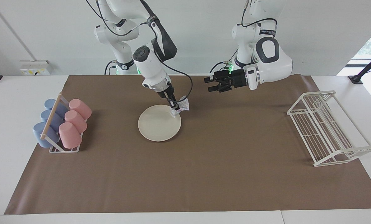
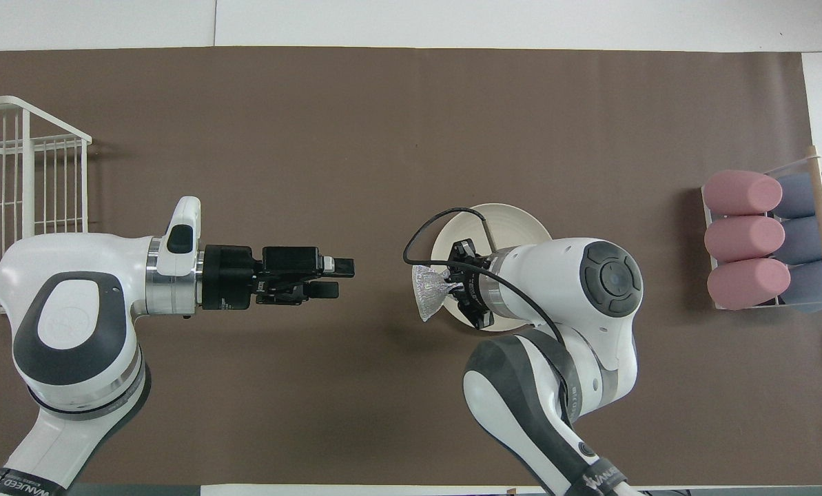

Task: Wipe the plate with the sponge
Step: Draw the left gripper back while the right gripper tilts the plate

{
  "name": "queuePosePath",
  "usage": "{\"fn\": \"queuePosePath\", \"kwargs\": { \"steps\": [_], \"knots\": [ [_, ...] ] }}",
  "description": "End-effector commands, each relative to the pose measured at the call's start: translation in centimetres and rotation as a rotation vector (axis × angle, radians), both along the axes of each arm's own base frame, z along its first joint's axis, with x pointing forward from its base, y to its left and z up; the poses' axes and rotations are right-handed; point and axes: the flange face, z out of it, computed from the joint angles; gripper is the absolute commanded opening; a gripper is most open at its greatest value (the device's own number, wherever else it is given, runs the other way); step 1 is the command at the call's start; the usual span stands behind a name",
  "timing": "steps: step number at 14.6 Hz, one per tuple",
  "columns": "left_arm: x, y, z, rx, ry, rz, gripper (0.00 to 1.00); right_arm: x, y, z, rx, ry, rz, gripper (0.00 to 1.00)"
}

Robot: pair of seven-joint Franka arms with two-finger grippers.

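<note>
The cream-white plate (image 1: 159,123) (image 2: 514,219) lies flat on the brown mat, mid-table. My right gripper (image 1: 174,107) (image 2: 448,282) is shut on the silvery, shimmering sponge (image 1: 180,108) (image 2: 428,293) and hangs over the plate's rim on the side toward the left arm. Most of the plate is covered by the right arm in the overhead view. My left gripper (image 1: 208,84) (image 2: 342,277) is open and holds nothing; it hovers level over the mat about midway between front and back, apart from the sponge.
A rack with pink and blue cups (image 1: 62,124) (image 2: 769,240) stands at the right arm's end of the table. A white wire dish rack (image 1: 326,127) (image 2: 18,200) stands at the left arm's end. The brown mat (image 1: 204,174) covers most of the table.
</note>
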Motion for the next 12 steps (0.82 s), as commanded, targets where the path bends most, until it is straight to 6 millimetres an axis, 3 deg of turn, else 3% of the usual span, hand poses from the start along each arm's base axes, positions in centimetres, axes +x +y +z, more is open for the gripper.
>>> {"fn": "queuePosePath", "kwargs": {
  "steps": [1,4,7,12],
  "knots": [
    [0.3,1.5,0.4,0.123,-0.058,-0.003,1.00,-0.7,-1.7,-3.1,-0.019,-0.040,0.014,0.00],
    [1.9,4.7,1.7,0.247,-0.087,-0.002,1.00,-1.0,-0.8,-7.2,-0.028,0.001,0.040,0.00],
    [3.0,6.1,3.1,0.412,-0.080,0.001,1.00,-0.2,-2.2,-7.9,-0.033,-0.031,0.078,0.00],
    [4.1,7.9,4.8,0.528,-0.119,0.003,1.00,1.4,-7.0,-8.5,-0.051,-0.067,0.150,0.00]
  ]
}}
